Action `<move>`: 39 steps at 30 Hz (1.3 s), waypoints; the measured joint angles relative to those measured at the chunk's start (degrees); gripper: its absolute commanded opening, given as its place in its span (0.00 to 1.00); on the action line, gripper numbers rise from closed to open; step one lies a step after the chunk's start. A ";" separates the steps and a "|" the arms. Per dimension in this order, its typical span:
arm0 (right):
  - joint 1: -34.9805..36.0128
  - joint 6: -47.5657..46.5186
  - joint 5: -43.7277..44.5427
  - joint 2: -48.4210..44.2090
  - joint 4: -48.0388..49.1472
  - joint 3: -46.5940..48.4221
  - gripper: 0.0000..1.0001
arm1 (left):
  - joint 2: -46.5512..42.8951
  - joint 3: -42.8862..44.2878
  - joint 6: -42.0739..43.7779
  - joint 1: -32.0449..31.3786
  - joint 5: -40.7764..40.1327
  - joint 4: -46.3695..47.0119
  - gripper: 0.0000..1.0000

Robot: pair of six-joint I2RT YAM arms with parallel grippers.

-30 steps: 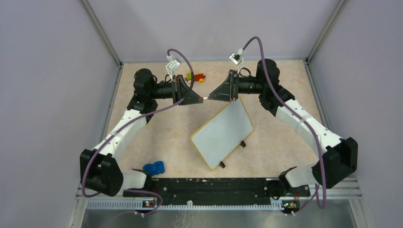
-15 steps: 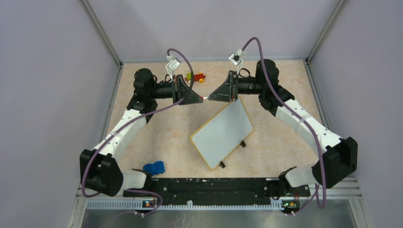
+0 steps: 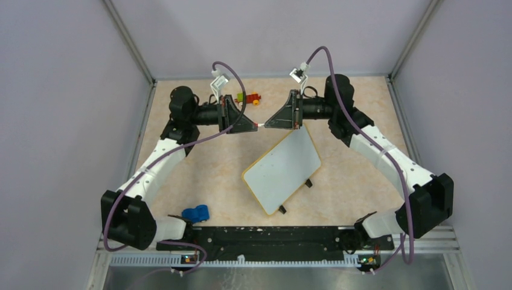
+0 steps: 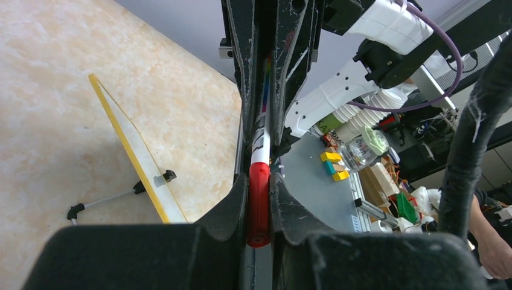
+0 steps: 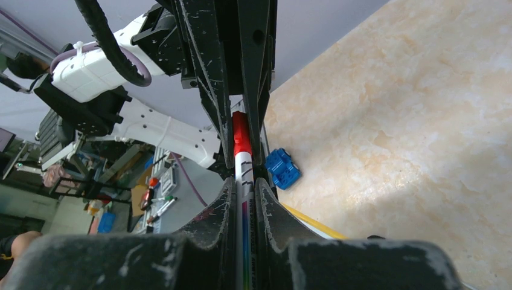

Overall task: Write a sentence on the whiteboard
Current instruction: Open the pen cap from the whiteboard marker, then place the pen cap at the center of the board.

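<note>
The whiteboard (image 3: 282, 169) lies tilted on the table's middle, its white face blank; no red sentence shows on it. Its yellowish rim shows edge-on in the left wrist view (image 4: 130, 151) and in the right wrist view (image 5: 314, 225). My two grippers face each other above the board's far corner, with a marker (image 3: 261, 124) held level between them. My left gripper (image 3: 253, 125) is shut on the marker's red cap (image 4: 259, 205). My right gripper (image 3: 268, 124) is shut on the marker's white body (image 5: 243, 175). The cap is seated on the body.
A blue toy (image 3: 195, 213) sits near the left arm's base and shows in the right wrist view (image 5: 281, 167). A small red, green and yellow toy (image 3: 248, 97) lies at the back. The board's two black feet (image 3: 281, 209) stick out at its near side.
</note>
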 measured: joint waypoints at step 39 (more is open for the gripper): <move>-17.38 -38.01 -2.34 -3.28 -40.63 5.11 0.00 | 9.84 11.43 58.73 11.15 -51.65 -64.52 0.01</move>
